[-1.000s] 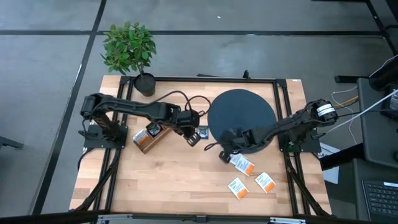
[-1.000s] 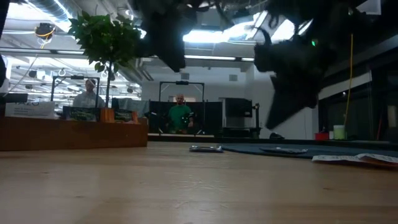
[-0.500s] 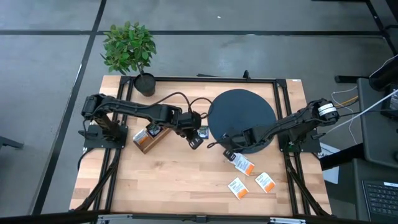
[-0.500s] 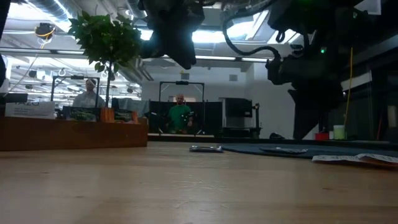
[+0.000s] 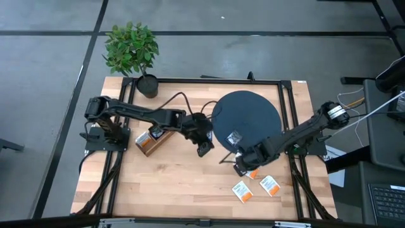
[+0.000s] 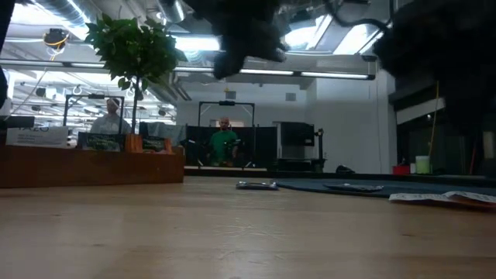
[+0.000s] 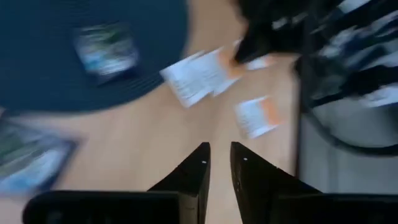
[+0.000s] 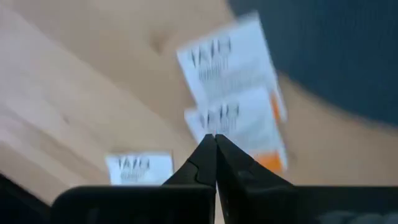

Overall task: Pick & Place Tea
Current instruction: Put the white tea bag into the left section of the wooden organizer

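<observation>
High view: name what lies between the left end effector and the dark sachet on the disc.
High view: between left end effector and dark sachet, only bare tabletop and disc rim.

Two dark jointed arms, looping black cables; tapered black pincer fingers [image 8: 216, 163]; white band near right elbow.

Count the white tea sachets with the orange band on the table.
3. Two sachets lie apart near the table's front: one left, one right. A third is mostly covered by the right gripper. More may be hidden under the arms.
</observation>
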Controlling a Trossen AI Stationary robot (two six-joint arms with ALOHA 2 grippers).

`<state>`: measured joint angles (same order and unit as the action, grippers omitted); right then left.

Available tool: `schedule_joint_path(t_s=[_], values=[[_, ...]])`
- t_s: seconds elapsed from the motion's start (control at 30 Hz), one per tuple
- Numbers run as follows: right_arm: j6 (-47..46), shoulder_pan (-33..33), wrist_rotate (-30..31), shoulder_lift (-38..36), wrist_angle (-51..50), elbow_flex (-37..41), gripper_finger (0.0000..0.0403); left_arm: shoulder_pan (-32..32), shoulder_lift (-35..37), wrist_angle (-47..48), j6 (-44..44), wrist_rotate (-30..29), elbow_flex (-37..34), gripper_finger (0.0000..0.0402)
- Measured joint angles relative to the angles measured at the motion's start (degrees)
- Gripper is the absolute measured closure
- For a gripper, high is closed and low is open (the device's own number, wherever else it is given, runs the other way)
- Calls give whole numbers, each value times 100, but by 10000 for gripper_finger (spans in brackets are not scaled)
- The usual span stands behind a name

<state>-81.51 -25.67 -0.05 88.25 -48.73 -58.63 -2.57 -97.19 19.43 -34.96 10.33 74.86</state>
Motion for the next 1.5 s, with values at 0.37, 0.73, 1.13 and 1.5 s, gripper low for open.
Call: schedule_joint_path(t_s=[0.37,0.73,1.13,1.5], values=[[-1592,-485,-21,4,537,611,397,-106,-538,-275,-3,250,-243,343],[-1609,-358,32,462,1127,951,397,-283,-1201,-511,-189,514,-234,343],[-688,-205,169,1049,2842,928,394,-313,-1370,-1029,-1086,542,-237,343],[1157,570,369,1082,3346,953,394,-487,-1373,-1241,-2005,387,-237,343]])
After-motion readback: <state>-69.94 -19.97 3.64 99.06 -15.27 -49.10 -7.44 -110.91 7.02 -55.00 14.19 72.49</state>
